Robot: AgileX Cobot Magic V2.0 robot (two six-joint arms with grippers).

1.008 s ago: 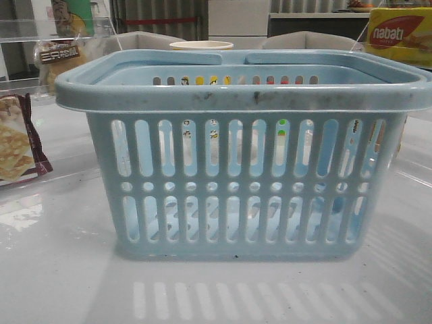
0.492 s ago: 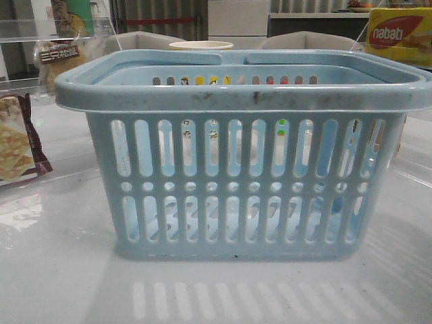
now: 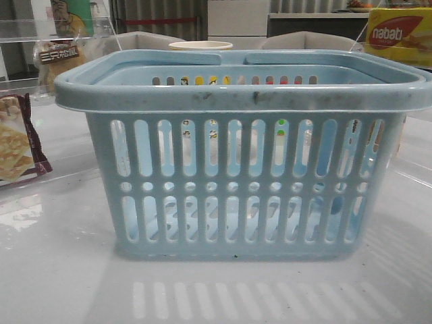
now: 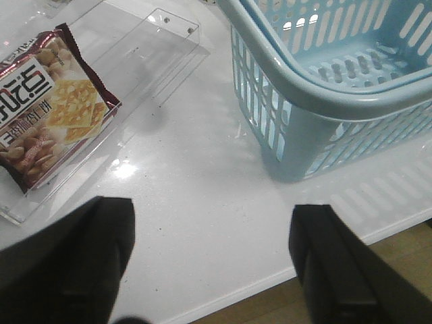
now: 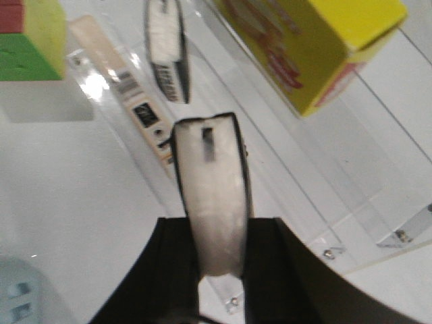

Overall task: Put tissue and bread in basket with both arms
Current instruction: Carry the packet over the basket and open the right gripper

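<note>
The light-blue basket [image 3: 243, 94] stands in the middle of the white table and is empty; its corner shows in the left wrist view [image 4: 317, 94]. The bread [image 3: 57, 57], golden-tan with a dark brown label, sits at the far left behind a clear shelf. My right gripper [image 5: 219, 250] is shut on the tissue [image 5: 210, 182], a small pack seen edge-on with a pale face and dark edges, held above the table. My left gripper [image 4: 212, 256] is open and empty over bare table near the front edge, left of the basket. Neither gripper shows in the front view.
A maroon-edged cracker packet [image 4: 47, 115] lies on a clear acrylic tray [image 4: 148, 47] left of the basket. The yellow nabati box [image 5: 304, 47] stands on a clear stand at the far right. A similar dark-edged pale shape [image 5: 167, 47] and a coloured block [image 5: 30, 37] lie beyond the tissue.
</note>
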